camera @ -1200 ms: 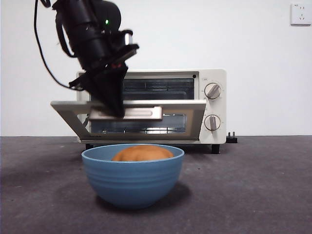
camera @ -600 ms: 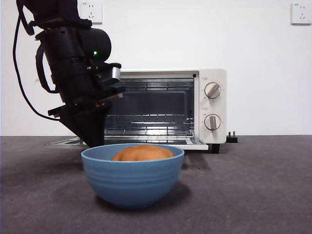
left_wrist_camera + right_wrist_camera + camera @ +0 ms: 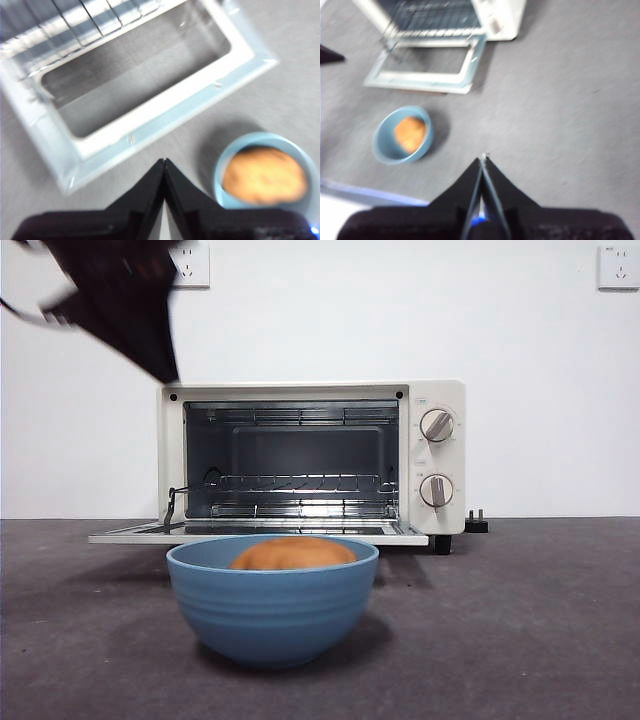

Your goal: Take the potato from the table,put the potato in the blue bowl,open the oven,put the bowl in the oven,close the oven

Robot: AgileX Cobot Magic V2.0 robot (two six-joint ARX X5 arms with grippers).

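Note:
The oven (image 3: 310, 390) stands at the back of the table (image 3: 520, 620) with its door (image 3: 250, 536) lying flat open, racks showing inside. In front of it sits the blue bowl (image 3: 272, 610) with the potato (image 3: 292, 555) in it. My left gripper (image 3: 165, 370) is a blurred dark shape high at the left, clear of the oven. From its wrist, the left gripper (image 3: 164, 162) is shut and empty above the door (image 3: 165, 112), beside the bowl (image 3: 220, 170) and potato (image 3: 264, 175). High over the table, my right gripper (image 3: 483, 159) is shut, well away from the bowl (image 3: 382, 145).
A black plug (image 3: 476, 523) sits by the oven's right side. Wall sockets (image 3: 617, 267) are on the white wall behind. The open door juts toward the bowl, leaving a short gap between them.
The oven door went from half open to flat open. My left gripper rose up and to the left, away from the oven. Bowl and potato stayed put.

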